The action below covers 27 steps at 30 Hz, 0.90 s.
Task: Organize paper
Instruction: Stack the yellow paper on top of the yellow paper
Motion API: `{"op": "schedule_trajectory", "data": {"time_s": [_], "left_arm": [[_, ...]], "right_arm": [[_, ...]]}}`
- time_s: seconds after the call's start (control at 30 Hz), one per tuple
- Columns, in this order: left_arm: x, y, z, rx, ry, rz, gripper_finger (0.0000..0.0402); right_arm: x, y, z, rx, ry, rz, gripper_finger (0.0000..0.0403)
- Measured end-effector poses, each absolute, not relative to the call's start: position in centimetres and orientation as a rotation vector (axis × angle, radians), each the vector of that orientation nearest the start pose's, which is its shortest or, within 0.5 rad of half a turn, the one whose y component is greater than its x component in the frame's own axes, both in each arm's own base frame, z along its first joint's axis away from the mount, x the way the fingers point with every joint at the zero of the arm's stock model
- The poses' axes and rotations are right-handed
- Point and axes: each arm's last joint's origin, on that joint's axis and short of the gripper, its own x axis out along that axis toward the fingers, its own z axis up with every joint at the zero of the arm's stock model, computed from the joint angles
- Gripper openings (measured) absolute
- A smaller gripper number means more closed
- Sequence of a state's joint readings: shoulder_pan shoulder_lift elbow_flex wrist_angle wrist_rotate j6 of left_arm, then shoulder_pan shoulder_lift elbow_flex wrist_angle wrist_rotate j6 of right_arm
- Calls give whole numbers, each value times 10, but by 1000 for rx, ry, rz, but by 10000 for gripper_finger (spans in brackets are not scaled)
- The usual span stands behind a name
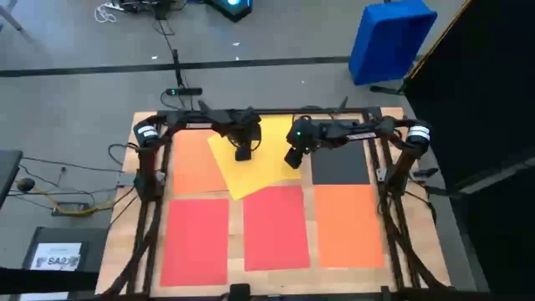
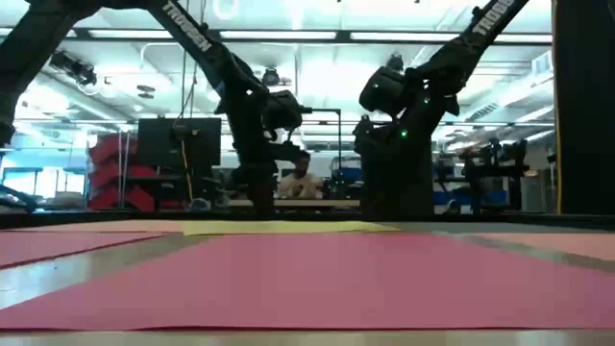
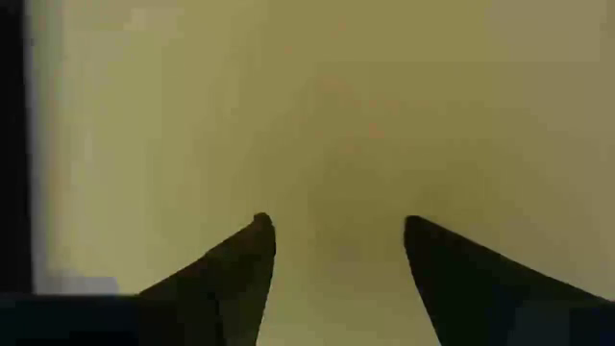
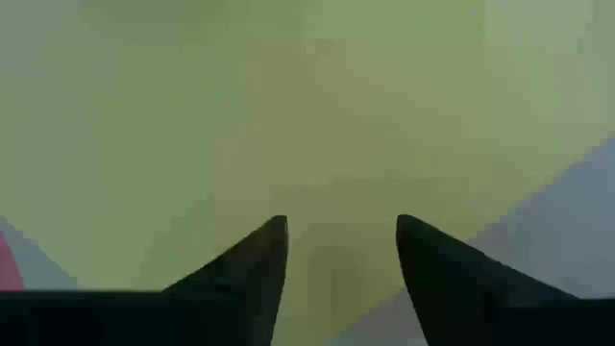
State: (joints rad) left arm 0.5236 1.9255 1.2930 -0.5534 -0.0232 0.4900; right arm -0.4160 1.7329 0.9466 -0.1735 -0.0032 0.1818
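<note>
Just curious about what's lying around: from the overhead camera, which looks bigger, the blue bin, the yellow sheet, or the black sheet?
1. Yellow sheet, though the arms cover part of it.
2. Blue bin, which looks close to the yellow sheet in size, so that order is unsure.
3. Black sheet, clearly smallest; only part shows.

The right gripper (image 4: 338, 235) hangs close over the yellow sheet (image 4: 288, 125), which fills nearly the whole view. Its two dark fingers (image 4: 252, 279) stand apart with the yellow showing in the gap between them, and nothing is held. A sliver of red sheet (image 4: 8, 269) shows at one edge, and pale bare table (image 4: 567, 231) at the opposite corner
</note>
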Motion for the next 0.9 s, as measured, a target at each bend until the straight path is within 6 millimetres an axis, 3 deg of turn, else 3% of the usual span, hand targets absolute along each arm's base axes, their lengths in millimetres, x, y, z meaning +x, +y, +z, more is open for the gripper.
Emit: {"op": "schedule_trajectory", "data": {"time_s": [0.2, 0.43, 0.6, 0.9], "left_arm": [[318, 194, 181, -4, 1376, 148, 213], [294, 215, 167, -127, 1380, 172, 213], [293, 222, 167, -62, 1389, 244, 200], [295, 224, 154, -6, 1425, 187, 177]], "right_arm": [[305, -134, 154, 371, 910, -457, 171], [306, -133, 154, 379, 915, -439, 171], [307, -131, 154, 378, 913, -431, 171], [307, -132, 154, 377, 910, -432, 171]]}}
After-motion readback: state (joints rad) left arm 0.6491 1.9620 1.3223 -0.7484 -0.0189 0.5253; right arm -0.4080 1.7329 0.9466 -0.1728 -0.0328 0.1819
